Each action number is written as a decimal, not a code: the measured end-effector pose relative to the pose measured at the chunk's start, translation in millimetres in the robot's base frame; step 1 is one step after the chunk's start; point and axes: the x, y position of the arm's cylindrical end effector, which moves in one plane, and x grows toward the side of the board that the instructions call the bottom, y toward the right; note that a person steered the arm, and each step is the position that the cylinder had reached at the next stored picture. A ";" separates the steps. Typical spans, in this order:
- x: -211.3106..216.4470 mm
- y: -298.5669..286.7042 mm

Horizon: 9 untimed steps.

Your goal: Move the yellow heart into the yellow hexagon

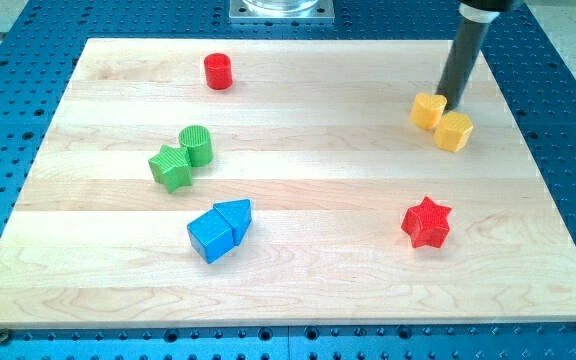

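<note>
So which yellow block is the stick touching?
My tip is right against the yellow heart, the yellow block nearer the view's left. The yellow hexagon sits just below and to the view's right of it, farther from my tip.

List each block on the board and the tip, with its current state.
yellow heart: flat on the board, touching the yellow hexagon
yellow hexagon: against the heart
my tip: at the heart's upper right edge
red cylinder: upright, alone
green cylinder: touching green star
blue cube: touching blue triangle
red star: alone
</note>
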 end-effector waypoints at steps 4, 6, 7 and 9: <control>-11.7 -43.5; 9.1 -51.8; -1.1 -114.7; -80.4 -218.0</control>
